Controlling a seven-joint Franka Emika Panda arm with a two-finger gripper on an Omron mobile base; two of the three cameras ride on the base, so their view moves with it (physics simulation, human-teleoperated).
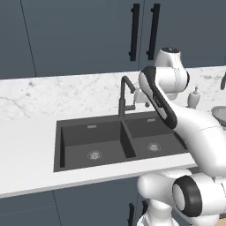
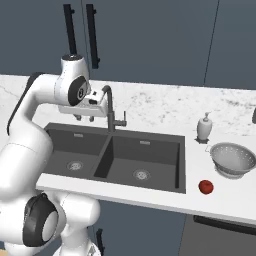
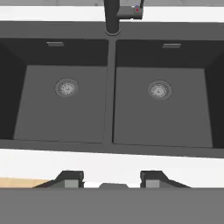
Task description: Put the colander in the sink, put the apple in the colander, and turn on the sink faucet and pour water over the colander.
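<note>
gripper [image 3: 113, 177] hanging over the sink [image 3: 111, 148], holding nothing

its two fingers stand partly apart with bare space between them, touching nothing, above the sink's front rim and facing the faucet [image 3: 112, 16]. the colander [image 2: 233, 160] sits on the counter [image 2: 220, 200] right of the sink, the apple [image 2: 205, 187] just in front of it, apart.

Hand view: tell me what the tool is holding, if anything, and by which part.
Nothing is held. The tool hangs empty over the sink, its fingertips apart with only the counter edge between them. The colander and apple sit untouched on the counter.
</note>
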